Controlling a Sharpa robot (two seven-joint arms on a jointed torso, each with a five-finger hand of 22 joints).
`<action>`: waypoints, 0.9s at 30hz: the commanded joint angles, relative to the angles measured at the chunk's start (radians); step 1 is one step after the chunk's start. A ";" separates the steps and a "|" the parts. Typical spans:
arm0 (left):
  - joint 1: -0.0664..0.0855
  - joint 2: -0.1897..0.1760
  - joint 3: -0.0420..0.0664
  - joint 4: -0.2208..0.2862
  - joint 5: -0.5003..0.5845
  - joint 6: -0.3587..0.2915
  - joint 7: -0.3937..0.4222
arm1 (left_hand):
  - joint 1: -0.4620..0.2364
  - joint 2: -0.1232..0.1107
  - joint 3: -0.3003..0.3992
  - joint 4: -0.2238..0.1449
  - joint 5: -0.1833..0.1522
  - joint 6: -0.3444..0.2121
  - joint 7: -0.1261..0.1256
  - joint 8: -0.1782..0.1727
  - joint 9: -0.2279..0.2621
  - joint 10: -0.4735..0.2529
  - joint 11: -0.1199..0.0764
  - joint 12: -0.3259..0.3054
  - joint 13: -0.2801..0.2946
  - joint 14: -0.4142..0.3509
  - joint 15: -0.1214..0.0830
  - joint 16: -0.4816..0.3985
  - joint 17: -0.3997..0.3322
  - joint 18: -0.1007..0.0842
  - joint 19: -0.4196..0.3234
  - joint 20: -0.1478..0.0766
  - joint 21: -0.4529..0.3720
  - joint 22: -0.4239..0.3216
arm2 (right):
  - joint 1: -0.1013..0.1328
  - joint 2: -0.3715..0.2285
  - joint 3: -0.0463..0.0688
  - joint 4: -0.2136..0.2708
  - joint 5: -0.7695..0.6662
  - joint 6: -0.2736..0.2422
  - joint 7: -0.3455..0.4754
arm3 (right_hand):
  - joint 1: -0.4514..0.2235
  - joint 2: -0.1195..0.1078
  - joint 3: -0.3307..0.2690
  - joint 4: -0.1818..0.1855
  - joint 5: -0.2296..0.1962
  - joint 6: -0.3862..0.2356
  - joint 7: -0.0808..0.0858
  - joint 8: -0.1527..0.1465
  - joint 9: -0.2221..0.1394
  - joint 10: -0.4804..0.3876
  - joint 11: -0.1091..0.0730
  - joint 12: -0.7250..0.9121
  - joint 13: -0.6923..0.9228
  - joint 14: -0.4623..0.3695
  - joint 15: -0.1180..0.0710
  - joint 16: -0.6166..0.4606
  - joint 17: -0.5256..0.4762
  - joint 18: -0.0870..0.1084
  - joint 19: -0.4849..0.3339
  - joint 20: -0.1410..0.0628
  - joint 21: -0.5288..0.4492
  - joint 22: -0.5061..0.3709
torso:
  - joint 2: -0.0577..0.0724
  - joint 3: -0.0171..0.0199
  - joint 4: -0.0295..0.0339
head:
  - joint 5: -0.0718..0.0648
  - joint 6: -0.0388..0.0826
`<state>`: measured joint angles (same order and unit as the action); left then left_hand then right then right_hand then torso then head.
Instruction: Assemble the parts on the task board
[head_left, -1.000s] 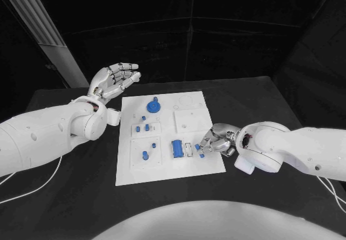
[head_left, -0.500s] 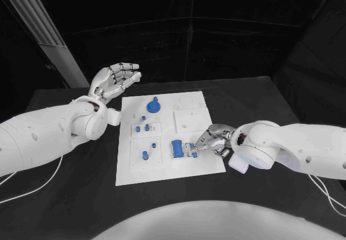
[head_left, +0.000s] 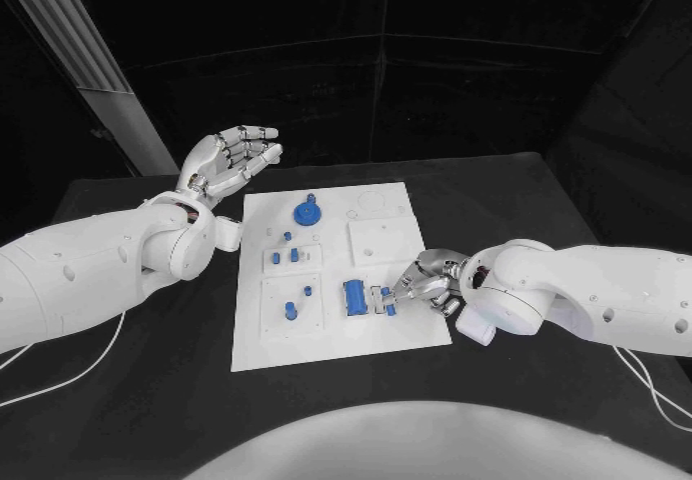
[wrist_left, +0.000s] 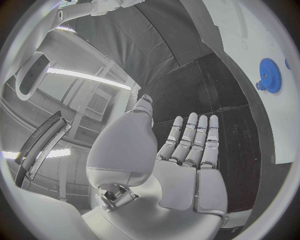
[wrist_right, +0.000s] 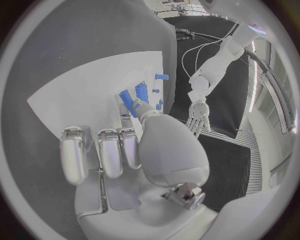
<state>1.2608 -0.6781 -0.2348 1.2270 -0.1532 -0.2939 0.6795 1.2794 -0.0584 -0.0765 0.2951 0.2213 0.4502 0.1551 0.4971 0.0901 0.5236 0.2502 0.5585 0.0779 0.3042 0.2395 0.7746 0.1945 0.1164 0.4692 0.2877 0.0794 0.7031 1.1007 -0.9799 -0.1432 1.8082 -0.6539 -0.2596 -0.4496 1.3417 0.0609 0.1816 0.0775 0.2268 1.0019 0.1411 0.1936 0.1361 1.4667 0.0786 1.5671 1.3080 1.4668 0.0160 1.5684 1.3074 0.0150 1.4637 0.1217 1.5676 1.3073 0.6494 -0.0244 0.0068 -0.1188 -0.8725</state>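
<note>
The right robot hand (head_left: 427, 287) pinches a small blue part (head_left: 388, 303) at the task board (head_left: 392, 222)'s four o'clock edge, seemingly mid-insertion; next, press it home, while the left robot hand (head_left: 228, 160) hovers released.

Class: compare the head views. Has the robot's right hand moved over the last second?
Yes. The right hand has shifted toward the long blue part on the task board, away from the board's right edge.
</note>
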 joint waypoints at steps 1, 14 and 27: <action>0.002 -0.001 0.001 0.002 0.002 0.009 0.167 | 0.003 0.011 0.007 0.000 0.004 -0.006 0.132 0.005 -0.001 -0.005 -0.001 0.004 -0.001 -0.009 -0.001 0.004 -0.001 -0.012 -0.008 0.003 -0.005 -0.001 | 0.001 0.003 0.000 0.000 -0.027 0.019 -0.046 | -0.007 0.001 0.002 0.006 -0.006 0.006 0.002 -0.006 0.000 0.104 -0.003 0.004 0.263 0.104 0.001 0.002 0.263 -0.015 0.107 0.005 0.003 0.263 | 0.000 -0.0002 0.0004 | 0.000 0.000; 0.002 0.000 0.001 0.001 0.002 0.010 0.167 | 0.003 0.011 0.007 0.000 0.004 -0.006 0.132 0.005 -0.001 -0.005 -0.001 0.004 -0.001 -0.009 -0.001 0.004 -0.001 -0.012 -0.008 0.003 -0.005 -0.001 | 0.001 0.029 0.000 -0.021 -0.036 0.015 -0.055 | -0.012 0.002 -0.012 0.021 -0.050 0.011 0.002 -0.017 -0.004 0.104 -0.003 0.004 0.263 0.104 0.001 0.002 0.263 -0.015 0.107 0.004 0.003 0.263 | 0.000 0.0004 0.0005 | 0.000 0.000; 0.002 0.000 0.001 0.001 0.002 0.011 0.166 | 0.003 0.011 0.007 0.000 0.004 -0.006 0.132 0.005 -0.001 -0.005 -0.001 0.004 -0.001 -0.009 -0.001 0.004 -0.001 -0.012 -0.008 0.003 -0.005 -0.001 | 0.001 0.047 0.000 -0.028 -0.059 0.012 -0.059 | -0.019 0.001 -0.033 0.042 -0.096 0.016 0.002 -0.027 -0.008 0.104 -0.003 0.004 0.263 0.104 0.000 0.002 0.263 -0.015 0.107 0.003 0.003 0.263 | 0.000 -0.0004 0.0001 | 0.000 0.000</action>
<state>1.2609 -0.6784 -0.2348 1.2268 -0.1532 -0.2929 0.6795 1.2796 -0.0586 -0.0765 0.2951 0.2213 0.4502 0.1551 0.4970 0.0903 0.5236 0.2502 0.5584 0.0780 0.3041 0.2395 0.7746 0.1947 0.1164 0.4692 0.2876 0.0794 0.7033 1.1008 -0.9351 -0.1429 1.7785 -0.6956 -0.2519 -0.5048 1.3342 0.0609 0.1493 0.1149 0.1354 1.0137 0.1422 0.1704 0.1301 1.4667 0.0786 1.5672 1.3080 1.4669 0.0160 1.5684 1.3074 0.0150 1.4637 0.1217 1.5676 1.3073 0.6489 -0.0244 0.0068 -0.1185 -0.8725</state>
